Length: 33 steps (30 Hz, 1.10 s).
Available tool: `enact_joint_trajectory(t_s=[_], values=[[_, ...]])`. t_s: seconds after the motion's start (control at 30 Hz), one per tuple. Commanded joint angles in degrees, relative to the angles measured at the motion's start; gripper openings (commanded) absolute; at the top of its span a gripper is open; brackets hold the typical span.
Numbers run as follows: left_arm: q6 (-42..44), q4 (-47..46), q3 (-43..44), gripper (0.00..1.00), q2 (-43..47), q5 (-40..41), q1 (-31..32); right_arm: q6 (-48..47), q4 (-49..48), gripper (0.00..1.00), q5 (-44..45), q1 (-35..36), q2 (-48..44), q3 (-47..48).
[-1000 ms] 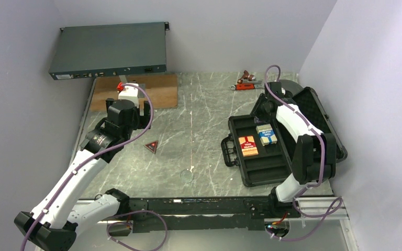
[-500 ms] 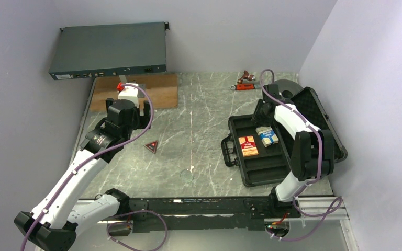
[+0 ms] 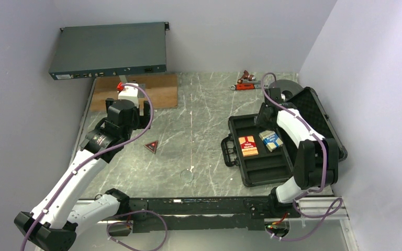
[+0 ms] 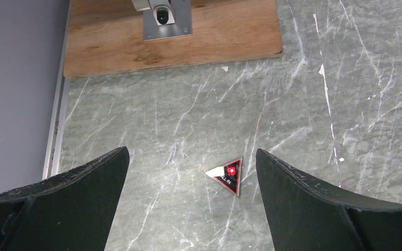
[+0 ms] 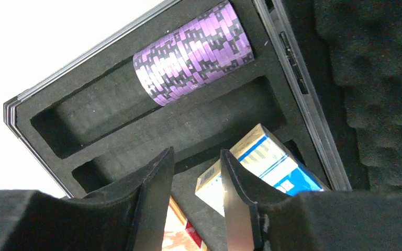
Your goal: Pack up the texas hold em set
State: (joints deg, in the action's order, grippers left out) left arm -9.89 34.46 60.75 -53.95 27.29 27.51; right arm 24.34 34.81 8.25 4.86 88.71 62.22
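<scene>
My left gripper hangs wide open above the red triangle, which lies flat on the table at the lower centre of the left wrist view. It looks thin, light and stiff, so I expect it to skate; I would pinch across two edges. My right gripper shows only a slim, empty gap, just beside the blue-white card box, which sits crooked in the black case at the right of the overhead view. A light carton: grip its long sides.
</scene>
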Motion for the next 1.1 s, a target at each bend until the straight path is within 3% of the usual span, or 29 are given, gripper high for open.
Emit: enact_joint_trajectory(t_s=[0.0, 0.1, 0.23, 0.3, 0.4, 0.5, 1.07], values=[[0.7, -2.1, 0.1, 0.97, 0.7, 1.0, 0.0, 1.4, -0.2, 0.43, 3.6, -0.1, -2.2, 0.8], [0.7, -2.0, 0.0, 0.97, 0.6, 1.2, 0.0, 1.9, -0.4, 0.48, 3.6, -0.1, -2.9, 3.3], [0.7, -1.9, 0.0, 0.97, 0.6, 1.4, 0.0, 4.2, 2.1, 0.63, 12.1, -0.1, -5.1, 3.8], [0.7, -2.0, 0.1, 0.97, 0.8, 1.3, 0.0, 7.9, 2.4, 0.64, 16.4, -0.2, -7.9, 0.3], [0.7, -2.0, 0.0, 0.97, 0.9, 1.4, 0.0, 10.6, -1.1, 0.78, 16.3, -0.7, -12.5, -7.6], [0.7, -2.0, 0.0, 0.97, 0.9, 1.3, 0.0, 11.2, -2.5, 0.85, 16.8, -2.5, -15.3, -11.4], [0.7, -2.0, 0.2, 0.97, 1.2, 0.8, 0.0, 8.9, -6.1, 0.83, 5.6, -4.6, -20.0, -17.9]])
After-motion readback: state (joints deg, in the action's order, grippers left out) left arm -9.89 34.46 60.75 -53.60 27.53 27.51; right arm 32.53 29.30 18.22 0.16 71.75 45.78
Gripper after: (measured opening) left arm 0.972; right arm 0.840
